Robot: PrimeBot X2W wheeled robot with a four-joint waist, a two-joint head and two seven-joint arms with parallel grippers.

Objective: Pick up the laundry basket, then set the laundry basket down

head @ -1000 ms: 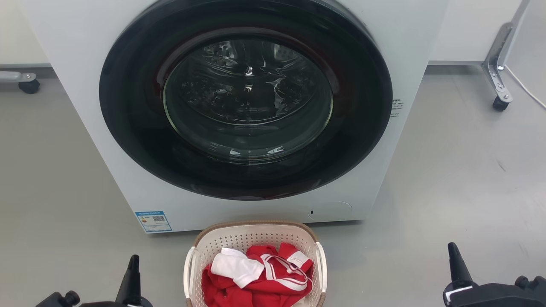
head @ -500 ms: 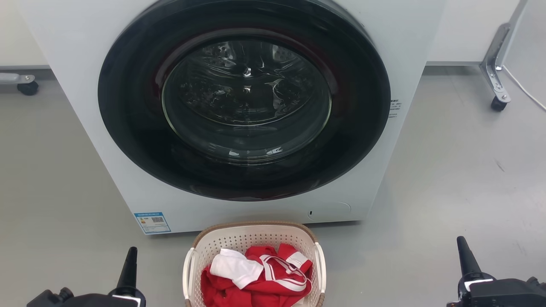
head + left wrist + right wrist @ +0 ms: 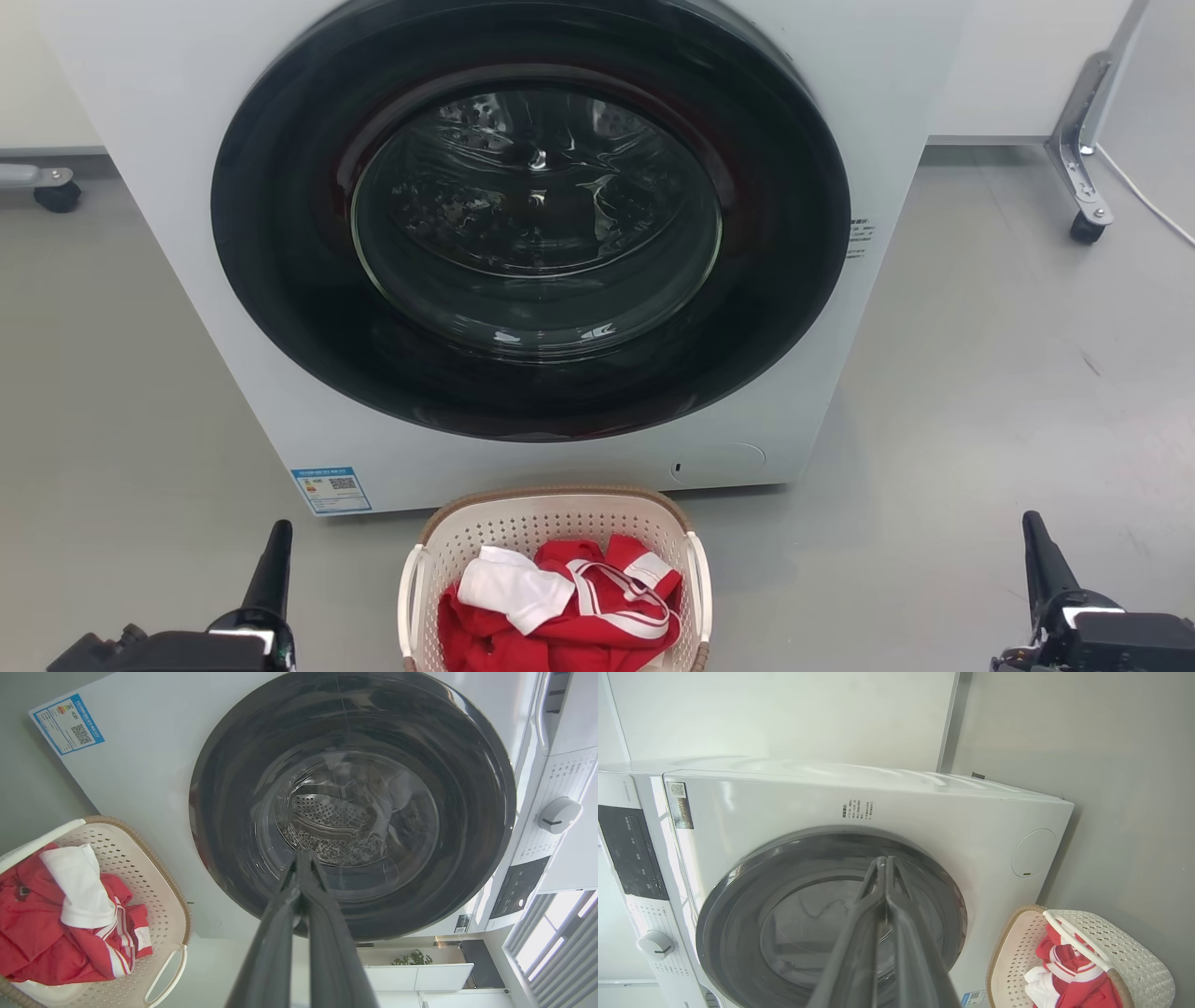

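The laundry basket (image 3: 551,523) is sitting on the grey floor (image 3: 980,420) just in front of the washing machine (image 3: 168,280). It is holding a white cloth (image 3: 513,588) lying on crumpled red clothing (image 3: 485,635). Since a second ago the basket is staying put, while the left gripper (image 3: 277,537) is drifting leftward and the right gripper (image 3: 1032,527) rightward, both away from it. Each gripper is keeping its fingers pressed together, gripping nothing and touching nothing, well apart from the basket.

Grey floor (image 3: 980,373), white front-loading washing machine (image 3: 532,224) before pale wall (image 3: 784,714), castered metal leg (image 3: 1072,168) at right
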